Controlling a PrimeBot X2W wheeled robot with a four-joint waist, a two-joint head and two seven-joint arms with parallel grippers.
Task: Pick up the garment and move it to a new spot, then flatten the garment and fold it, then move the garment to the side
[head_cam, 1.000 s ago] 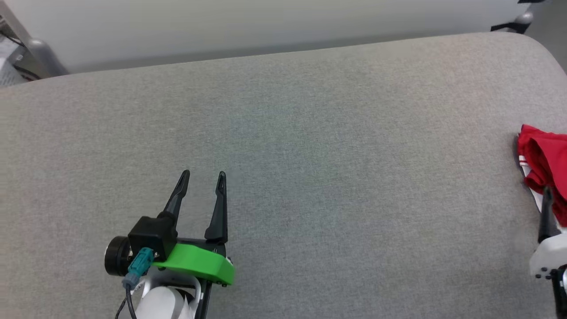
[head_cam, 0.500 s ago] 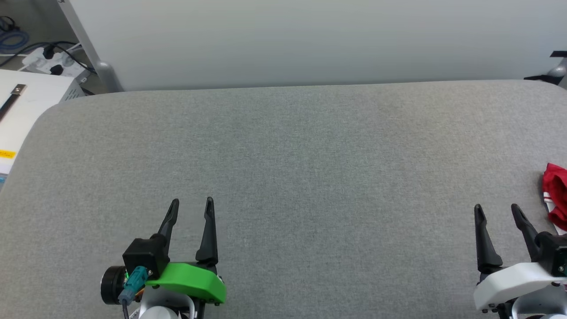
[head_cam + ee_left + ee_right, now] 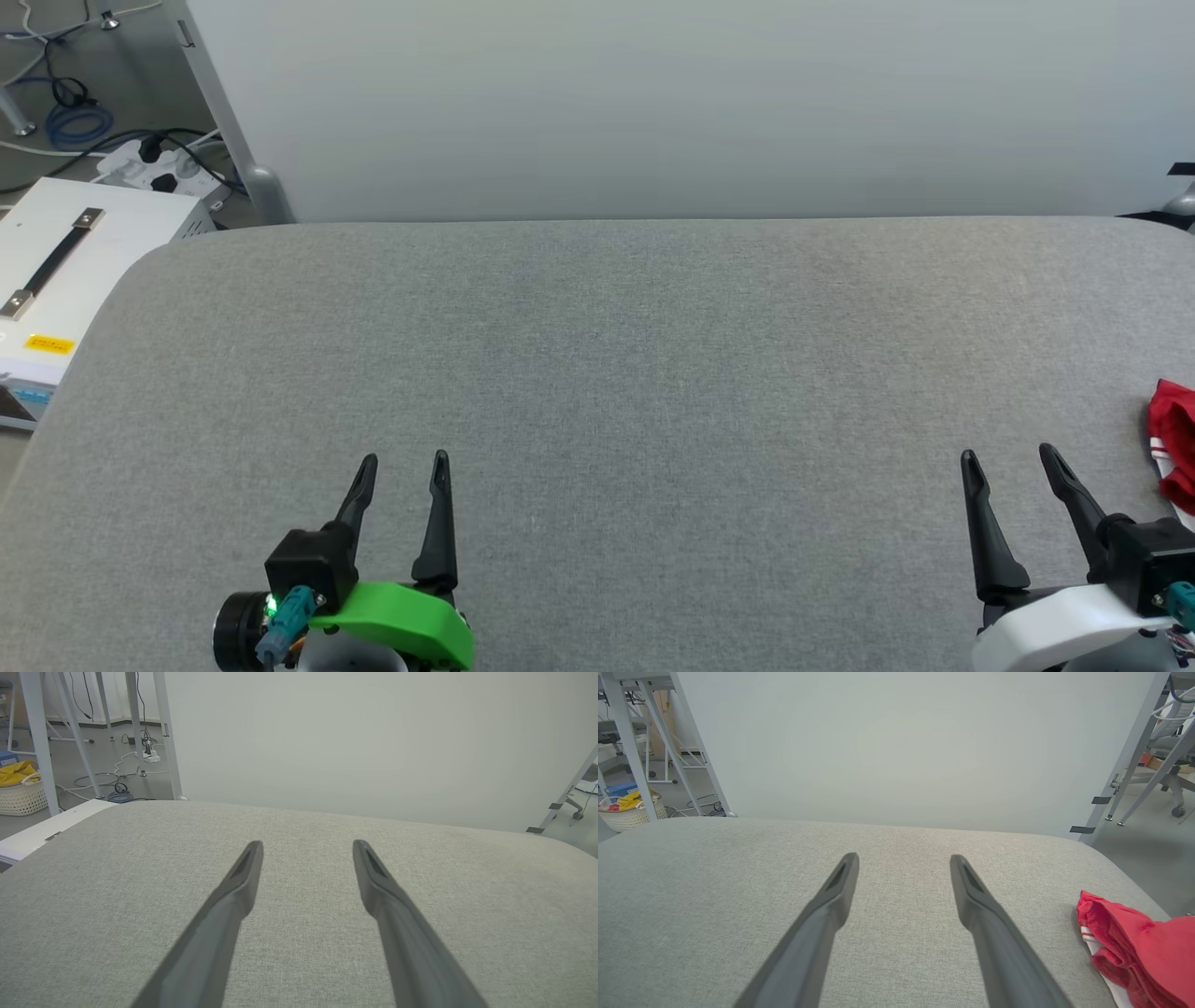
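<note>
The garment (image 3: 1174,442) is a bunched red cloth with a strip of white trim, lying at the far right edge of the grey table (image 3: 653,355). In the right wrist view the garment (image 3: 1134,952) sits low at the right, clear of the fingers. My right gripper (image 3: 1006,457) hovers open just left of it, nothing between its fingers. Over the table's near left part my left gripper (image 3: 403,459) is open too and holds nothing. Both pairs of fingers point toward the far edge.
A white panel (image 3: 653,103) stands behind the table. Off the left end sits a white box with a black handle (image 3: 65,271), with cables and a power strip (image 3: 149,168) on the floor. Metal frame legs (image 3: 1134,756) and a basket (image 3: 628,809) stand further off.
The head camera has swung left and tipped up, so the garment slid to the right edge and the white box came into view. Both grippers stay open.
</note>
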